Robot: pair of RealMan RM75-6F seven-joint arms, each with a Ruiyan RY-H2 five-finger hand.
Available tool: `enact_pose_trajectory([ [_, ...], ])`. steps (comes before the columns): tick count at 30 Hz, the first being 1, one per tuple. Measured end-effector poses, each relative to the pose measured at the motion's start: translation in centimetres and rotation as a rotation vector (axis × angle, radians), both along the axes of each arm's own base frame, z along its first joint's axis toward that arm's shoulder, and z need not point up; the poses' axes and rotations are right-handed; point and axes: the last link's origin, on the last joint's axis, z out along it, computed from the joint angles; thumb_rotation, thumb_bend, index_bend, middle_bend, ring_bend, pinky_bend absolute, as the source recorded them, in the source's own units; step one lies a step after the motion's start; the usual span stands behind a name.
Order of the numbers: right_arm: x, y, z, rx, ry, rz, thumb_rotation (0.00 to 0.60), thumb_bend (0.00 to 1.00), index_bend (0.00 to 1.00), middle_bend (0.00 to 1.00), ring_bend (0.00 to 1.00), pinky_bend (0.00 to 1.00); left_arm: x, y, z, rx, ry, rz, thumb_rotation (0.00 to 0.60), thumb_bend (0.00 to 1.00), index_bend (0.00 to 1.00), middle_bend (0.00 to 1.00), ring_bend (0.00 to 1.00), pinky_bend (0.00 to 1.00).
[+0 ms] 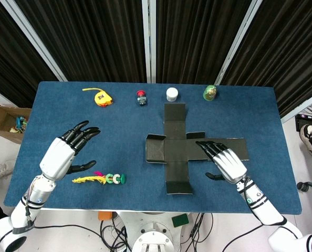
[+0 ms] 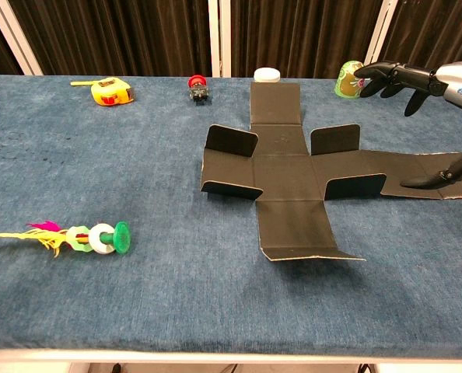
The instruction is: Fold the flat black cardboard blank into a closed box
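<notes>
- The flat black cardboard blank (image 1: 177, 149), cross-shaped, lies right of centre on the blue cloth-covered bench (image 1: 56, 126); its small side flaps stand partly raised, and the panel at 6 o'clock ends near the bench's front edge.
- The right hand (image 1: 225, 160) hovers over the blank's 3 o'clock arm, fingers spread and holding nothing; its thumb tip is well above the cardboard.
- The left hand (image 1: 66, 149) hangs over bare cloth at 9 o'clock, well apart from the blank, fingers apart and empty.
- A toy with yellow and pink feathers and green rings (image 1: 101, 179) lies at 8 o'clock, near the front edge.
- Along the far edge: a yellow tape measure (image 1: 101, 97), a small red-capped object (image 1: 141, 97), a white round cap (image 1: 172, 94) just beyond the blank's 12 o'clock panel, and a green rounded object (image 1: 210, 93).
</notes>
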Motion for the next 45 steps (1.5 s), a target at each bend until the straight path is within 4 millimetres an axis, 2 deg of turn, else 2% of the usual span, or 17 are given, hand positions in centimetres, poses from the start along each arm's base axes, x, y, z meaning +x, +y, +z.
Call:
enact_pose_trajectory([
  [7,-0.2,-0.1,0.4,-0.016,0.007,-0.013,0.600,0.14,0.04,0.18,0.15,0.33,-0.7,-0.2,-0.1,-0.004,0.014,0.024,0.600,0.09,0.16,0.18,0.09,0.35],
  [10,-0.5,-0.2,1.2,-0.052,0.018,-0.028,0.600,0.14,0.04,0.18,0.19,0.36,-1.5,-0.5,0.0,0.006,0.036,0.049,0.600,0.09,0.16,0.18,0.09,0.35],
  [13,-1.0,-0.3,2.2,-0.099,0.051,-0.063,0.600,0.12,0.04,0.19,0.31,0.48,-2.5,-0.8,0.1,0.026,0.069,0.085,0.600,0.09,0.16,0.18,0.09,0.34],
  [16,-1.6,-0.7,3.3,-0.140,0.103,-0.126,0.600,0.08,0.04,0.19,0.55,0.71,-3.8,-1.1,0.3,0.041,0.111,0.134,0.600,0.09,0.16,0.18,0.09,0.34],
  [18,-2.2,-1.1,3.9,-0.155,0.145,-0.189,0.600,0.06,0.03,0.17,0.66,0.85,-4.6,-1.4,0.4,0.047,0.137,0.168,0.600,0.09,0.16,0.18,0.09,0.34],
  [24,-4.3,-2.5,4.4,-0.121,0.246,-0.417,0.600,0.05,0.00,0.11,0.74,0.98,-6.3,-2.0,0.2,0.045,0.147,0.238,0.600,0.09,0.16,0.18,0.09,0.34],
  [30,-4.8,-4.3,2.7,0.029,0.250,-0.591,0.600,0.05,0.00,0.05,0.74,1.00,-6.9,-2.0,-0.1,0.038,0.148,0.256,0.600,0.09,0.16,0.18,0.09,0.34],
  [34,-4.0,-5.9,1.3,0.121,0.244,-0.647,0.600,0.06,0.00,0.00,0.74,1.00,-7.0,-1.9,-0.2,0.033,0.149,0.256,0.600,0.09,0.16,0.18,0.09,0.33],
  [39,-2.7,-7.8,-0.1,0.174,0.263,-0.687,0.600,0.10,0.00,0.00,0.74,1.00,-7.3,-1.9,-0.2,0.029,0.144,0.262,0.600,0.09,0.16,0.18,0.09,0.33],
  [45,-1.6,-9.1,-2.0,0.225,0.287,-0.714,0.600,0.12,0.00,0.00,0.74,1.00,-7.5,-1.8,-0.4,0.024,0.147,0.265,0.600,0.09,0.16,0.18,0.09,0.33],
])
